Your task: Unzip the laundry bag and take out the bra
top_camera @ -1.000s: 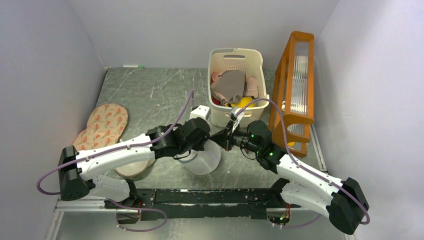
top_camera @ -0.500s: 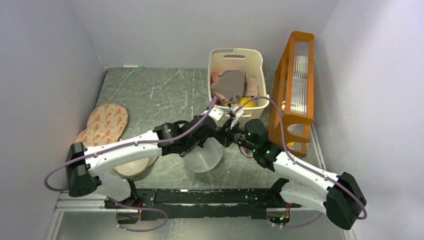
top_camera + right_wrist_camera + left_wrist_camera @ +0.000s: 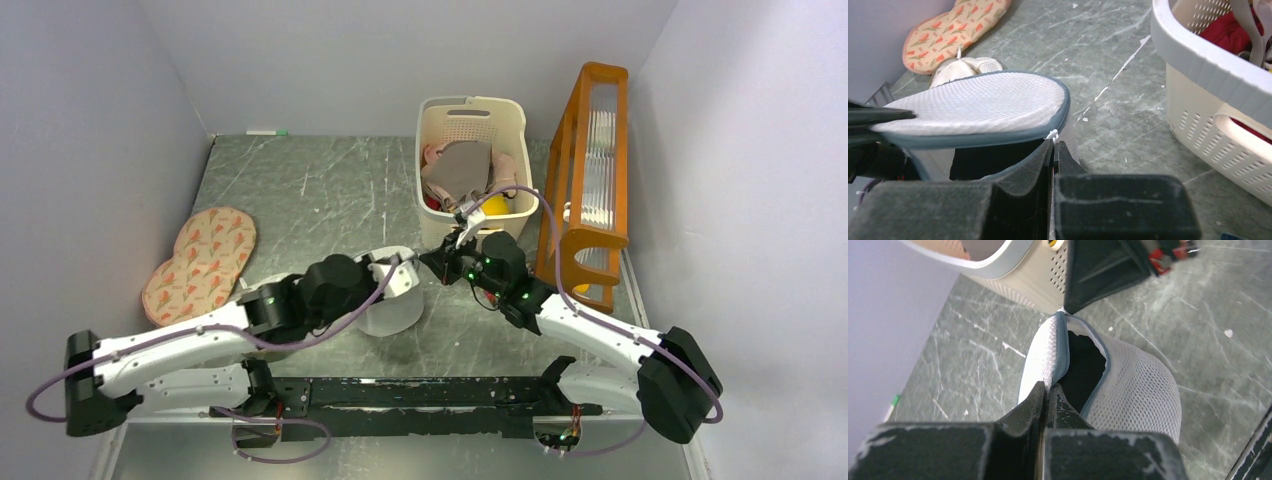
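At the far left the pink patterned pads (image 3: 205, 255) lie on the tabletop (image 3: 300, 180), well apart from the work. Next comes the left claw (image 3: 1045, 390), its fingers pressed together and clamped on the near rim of the laundry bag (image 3: 1143, 390), which is held up off the tabletop between the two arms, just in front of the cream basket (image 3: 505, 115). The bag's zip stands partly open – the rim has parted into a gaping mouth, and the left wrist view shows the bra (image 3: 1085, 367) as a dark mass inside, none of it outside the mesh. On the bag's far side the right claw (image 3: 1053, 147) is also closed, gripping the rim where the zip runs; whether it has the pull itself or only the edge beside it cannot be told. Its own camera shows the upper flap lifted like a lid over the black fabric below. Further right stand the basket and the orange rack (image 3: 600, 80), neither touched. The unzipping step looks near its end, with removal not yet begun. The next move probably calls for one claw to hold the bag steady while the other lets go of the rim, opens and reaches through the mouth to pinch the black fabric – taking care to catch the bra and not the mesh around it.
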`<act>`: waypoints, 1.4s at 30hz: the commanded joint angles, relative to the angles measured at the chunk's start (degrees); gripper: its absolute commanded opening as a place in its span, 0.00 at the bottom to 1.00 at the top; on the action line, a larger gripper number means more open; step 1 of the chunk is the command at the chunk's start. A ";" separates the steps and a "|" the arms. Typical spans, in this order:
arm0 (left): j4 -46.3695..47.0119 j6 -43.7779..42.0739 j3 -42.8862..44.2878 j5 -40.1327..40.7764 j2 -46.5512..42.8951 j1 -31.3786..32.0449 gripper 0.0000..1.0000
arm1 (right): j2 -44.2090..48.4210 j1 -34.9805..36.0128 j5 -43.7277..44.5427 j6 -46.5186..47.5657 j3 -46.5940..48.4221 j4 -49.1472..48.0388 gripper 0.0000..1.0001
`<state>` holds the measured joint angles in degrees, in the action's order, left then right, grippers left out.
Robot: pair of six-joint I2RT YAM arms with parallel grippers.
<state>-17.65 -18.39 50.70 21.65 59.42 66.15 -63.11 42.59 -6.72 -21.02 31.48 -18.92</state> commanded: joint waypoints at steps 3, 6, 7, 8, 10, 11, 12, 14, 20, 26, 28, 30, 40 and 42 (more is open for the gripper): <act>12.25 -10.88 -10.24 -9.53 -11.90 0.04 0.07 | -2.01 -0.40 2.93 -1.77 -0.24 -1.36 0.00; 9.46 -9.83 -10.96 -11.72 -14.03 0.21 0.07 | -2.23 -0.34 1.77 -1.66 -1.15 -2.34 0.00; 8.39 -9.60 -10.71 -12.45 -14.47 0.22 0.07 | -2.10 -0.35 1.10 -1.40 -1.47 -2.68 0.00; 7.96 -9.31 -10.48 -13.01 -14.87 0.14 0.10 | -1.79 -0.33 0.62 -0.98 -1.85 -3.09 0.00; 8.54 -8.01 -10.62 -12.78 -15.28 0.12 0.22 | -0.89 -0.39 -0.50 -0.48 -2.72 -4.27 0.00; 8.85 -7.33 -10.64 -12.77 -14.99 0.12 0.24 | -0.40 -0.38 -1.06 -0.33 -3.15 -4.84 0.00; 9.05 -6.75 -10.44 -12.65 -14.53 0.12 0.26 | 0.14 -0.38 -1.55 -0.25 -3.31 -5.16 0.00; 8.13 -5.38 -9.19 -11.72 -12.19 0.12 0.28 | 0.95 -0.32 -2.50 -0.20 -3.15 -5.21 0.00; 1.90 -1.88 -1.65 -1.52 -1.44 0.12 0.23 | 1.44 -0.27 -5.91 0.24 -2.15 -4.01 0.00; 1.01 -0.63 0.59 -1.70 2.38 0.21 0.57 | 2.58 -0.07 -8.18 0.15 -2.76 -4.14 0.00; 1.27 -1.07 0.51 -3.46 1.94 0.25 0.63 | 3.08 0.00 -8.32 -0.14 -3.22 -4.53 0.00; 2.45 -1.54 -0.14 -4.43 1.38 0.23 0.68 | 3.43 -0.05 -8.57 -0.59 -3.71 -4.99 0.00; 1.79 -0.24 1.89 -2.09 8.13 0.21 0.61 | 4.43 0.34 -9.58 -0.55 -3.96 -5.17 0.00; 0.80 0.74 2.78 -0.64 9.92 0.24 0.57 | 3.94 0.37 -9.83 -0.69 -3.98 -5.56 0.00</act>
<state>-15.64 -19.57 50.54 18.50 66.30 66.17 -59.72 42.74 -15.77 -21.87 27.81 -21.80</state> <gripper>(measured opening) 0.598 0.007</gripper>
